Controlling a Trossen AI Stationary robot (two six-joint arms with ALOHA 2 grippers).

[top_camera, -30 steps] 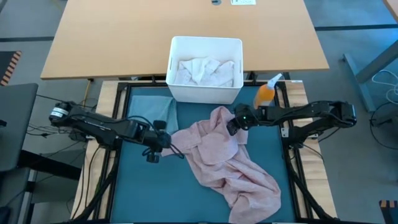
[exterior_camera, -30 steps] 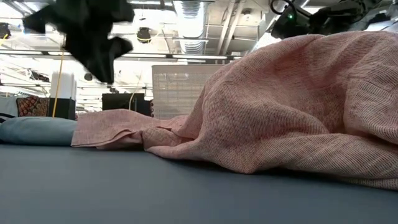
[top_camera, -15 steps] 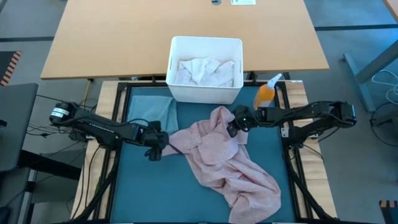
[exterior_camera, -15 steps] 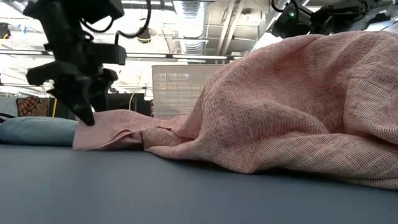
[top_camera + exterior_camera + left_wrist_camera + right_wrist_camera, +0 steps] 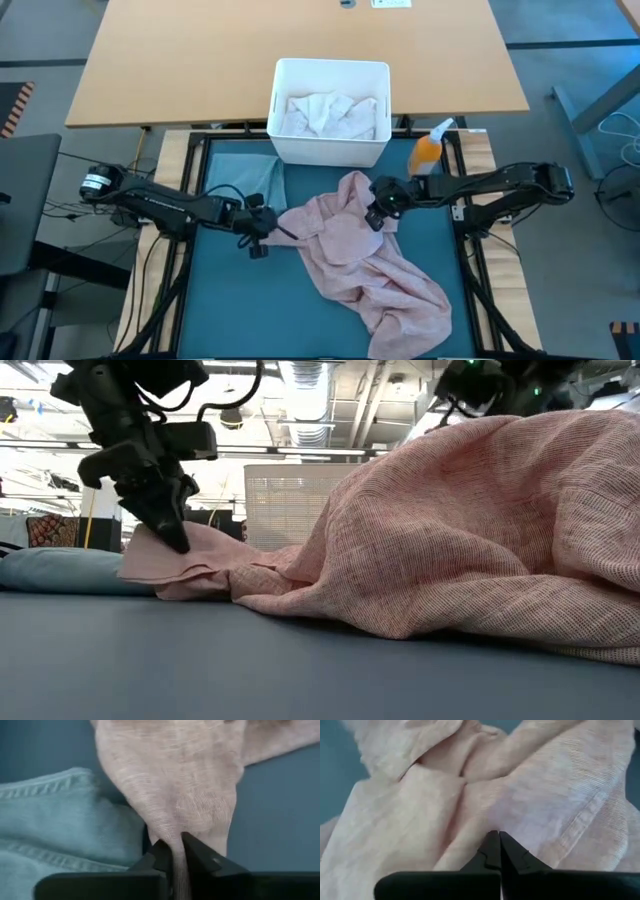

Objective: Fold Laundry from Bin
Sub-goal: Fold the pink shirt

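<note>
- While the pink shirt (image 5: 360,255) is lying crumpled on the teal mat (image 5: 240,310), the left gripper (image 5: 262,233) is pinching its edge.
- The right gripper (image 5: 377,215) is shut and empty, above the shirt.

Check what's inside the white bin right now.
The white bin holds crumpled white cloth across its floor. Anything beneath that cloth is covered. The pink shirt lies outside it on the mat.
</note>
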